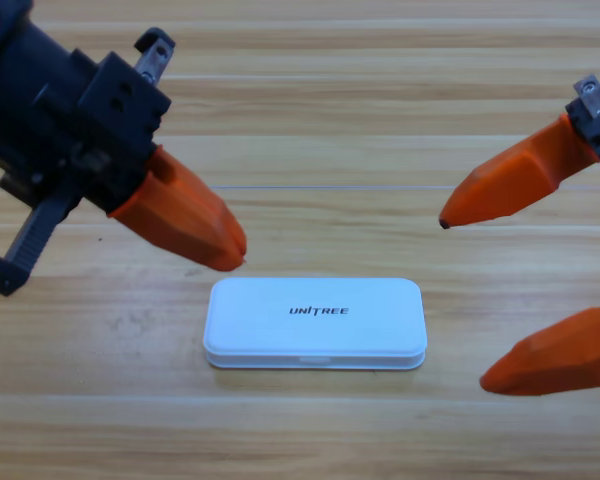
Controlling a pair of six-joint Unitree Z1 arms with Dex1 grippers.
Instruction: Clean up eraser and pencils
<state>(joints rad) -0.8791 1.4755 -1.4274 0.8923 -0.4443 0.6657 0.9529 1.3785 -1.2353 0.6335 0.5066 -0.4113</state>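
The white case [315, 322] is lying closed, lid down, on the table [310, 430]; the eraser and pencils are not showing. The left gripper [230, 250] is hovering at its upper left corner, jaws together, holding nothing. The right gripper [465, 300] is waiting right of the case, jaws spread wide, empty.

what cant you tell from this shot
- Inside of the white case: its lid is shut, so the high view cannot show whether the eraser and pencils are in it; none lie in sight.
- Right gripper: open, cut off by the picture's right edge.
- Left gripper: jaws together; its arm leaves the top-left corner.
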